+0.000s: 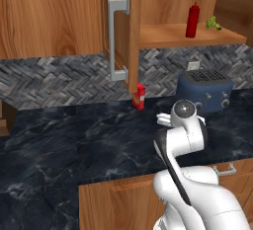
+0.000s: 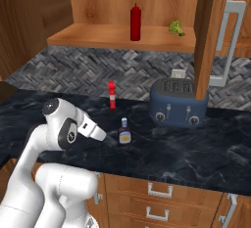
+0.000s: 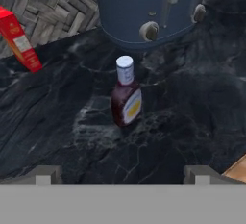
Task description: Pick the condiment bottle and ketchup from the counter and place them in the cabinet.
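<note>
Gripper (image 3: 122, 174): fingers spread wide, empty, just short of the condiment bottle (image 3: 126, 93).
Condiment bottle: upright on the counter (image 3: 57, 122), near the toaster (image 3: 149, 6).
Ketchup (image 2: 135, 22): upright on the cabinet (image 2: 117, 35) shelf, above the toaster.

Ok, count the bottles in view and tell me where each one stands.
2. The ketchup stands on the open cabinet shelf; the condiment bottle stands on the counter in front of the toaster. Others may be hidden.
</note>
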